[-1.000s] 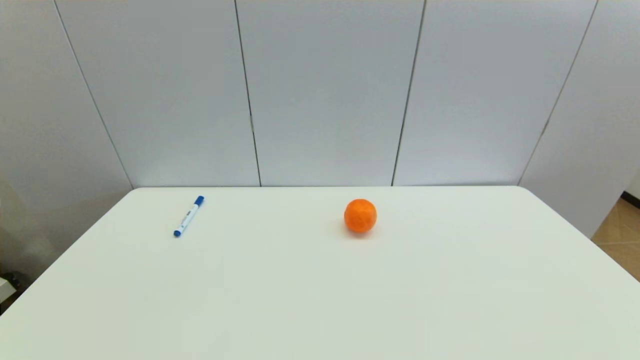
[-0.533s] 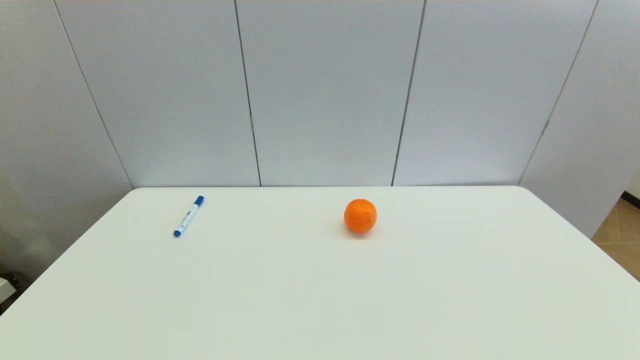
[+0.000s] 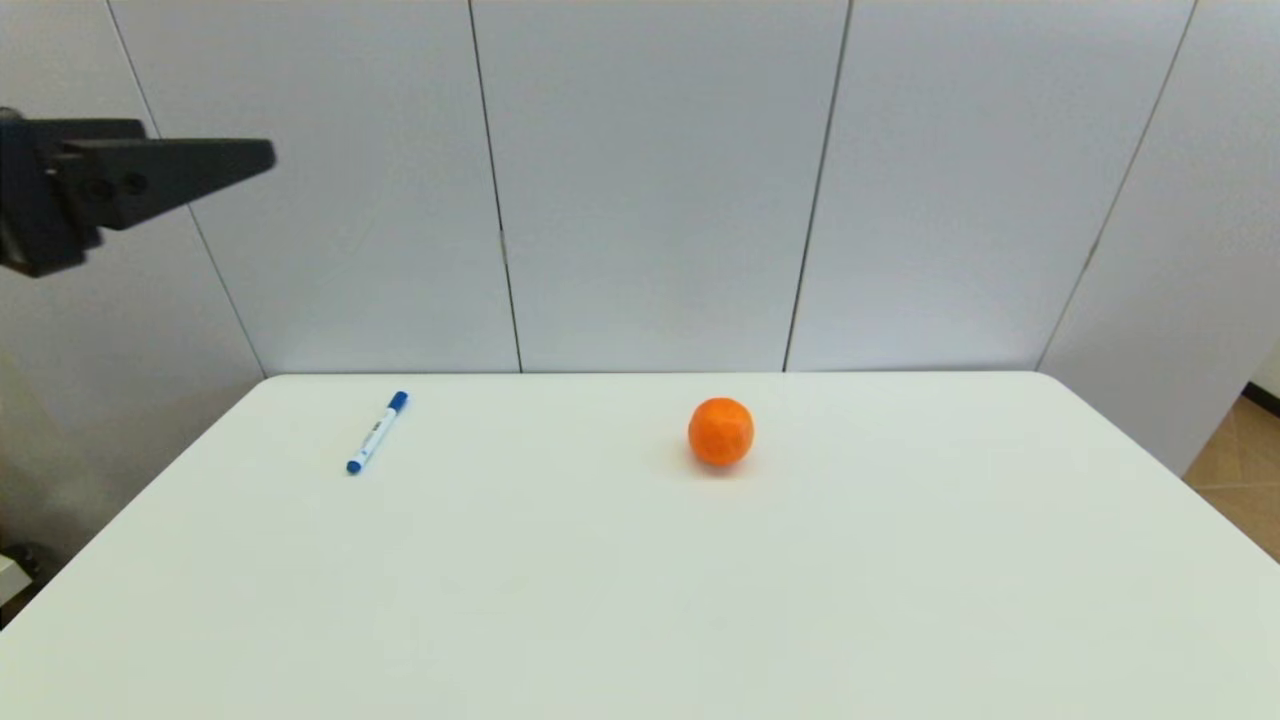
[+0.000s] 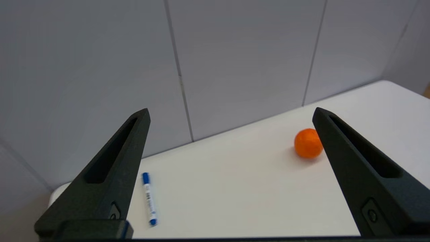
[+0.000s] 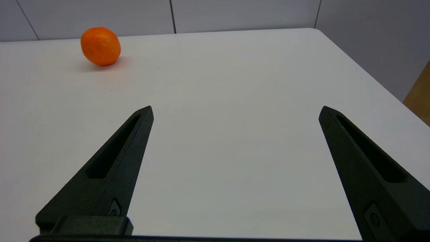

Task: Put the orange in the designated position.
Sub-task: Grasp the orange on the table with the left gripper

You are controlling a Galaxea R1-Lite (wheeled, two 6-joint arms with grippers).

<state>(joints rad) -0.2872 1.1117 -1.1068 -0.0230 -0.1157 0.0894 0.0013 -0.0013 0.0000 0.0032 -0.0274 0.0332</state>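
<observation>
Head view is showing the orange point(image 3: 720, 432) sitting on the white table point(image 3: 640, 600), toward the far edge and a little right of the middle. It is resting on the bare surface with nothing touching it. A blue-capped white marker pen point(image 3: 377, 433) is lying flat well off to the left of the fruit, also near the far edge, its capped end pointing away from the robot. Grey wall panels point(image 3: 650, 180) are standing behind the table.

High at the left edge of that view, the left end effector point(image 3: 200, 165) is hanging in the air well above the table, above and to the left of the pen and far from the orange. Its own wrist camera is showing its two black fingers point(image 4: 111, 168) spread wide apart with nothing between them; beyond them the pen point(image 4: 149, 198) and the orange point(image 4: 308, 143) are lying on the table, apart from each other.

No part of the right arm is appearing in the head view. The right wrist camera is showing the right end effector point(image 5: 235, 112) holding low over the near right part of the table, its fingers point(image 5: 114, 164) likewise standing wide apart and gripping nothing. The orange point(image 5: 100, 46) is sitting well beyond them, off toward the left finger's side, near the back edge of the table.
</observation>
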